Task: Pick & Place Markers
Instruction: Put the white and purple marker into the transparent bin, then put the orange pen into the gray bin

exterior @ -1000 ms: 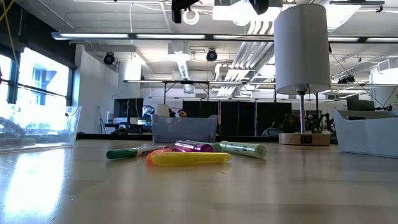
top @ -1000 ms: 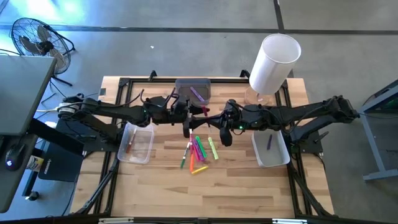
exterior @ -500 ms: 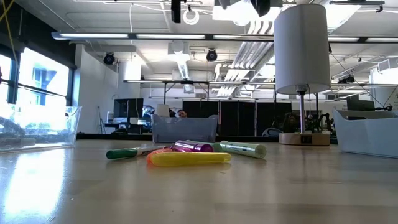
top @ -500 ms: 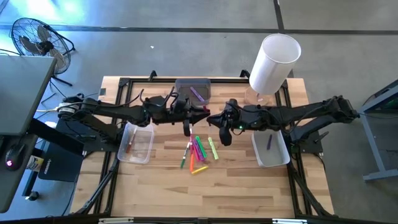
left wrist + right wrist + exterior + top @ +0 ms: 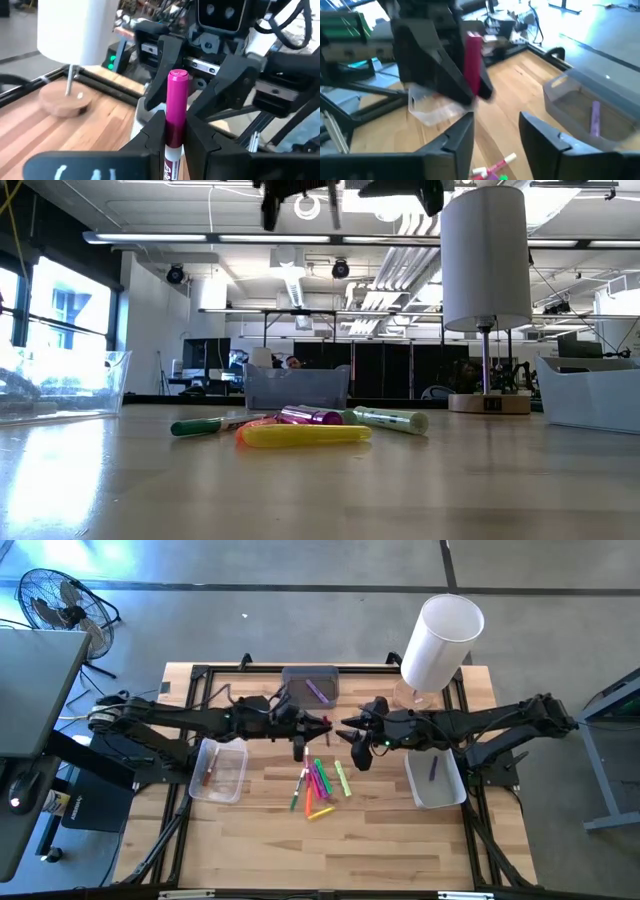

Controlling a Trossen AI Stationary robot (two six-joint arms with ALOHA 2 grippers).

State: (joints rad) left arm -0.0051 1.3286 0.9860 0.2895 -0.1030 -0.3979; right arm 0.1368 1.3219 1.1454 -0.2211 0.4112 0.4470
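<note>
A pink marker stands about upright in mid-air above the table's middle, with my left gripper shut on it. My right gripper faces it from the right, open, its fingers short of the marker and touching nothing. Several markers in green, pink, yellow and orange lie in a loose pile on the wooden table below both grippers. In the low view the pile rests flat on the tabletop. My left gripper pinches the pink marker's barrel between its two fingers, just above the white label end. The fingers come level from the table's left and lie across the marker. The marker is clear of the table, its pink cap above the fingers.
A clear bin sits at the left and a white bin holding a purple marker at the right. A grey bin with a purple marker stands at the far edge. A white lamp rises at the far right.
My right gripper has opened and let go of the pink marker, which now stays in my left gripper alone. The pile on the table has not moved.
</note>
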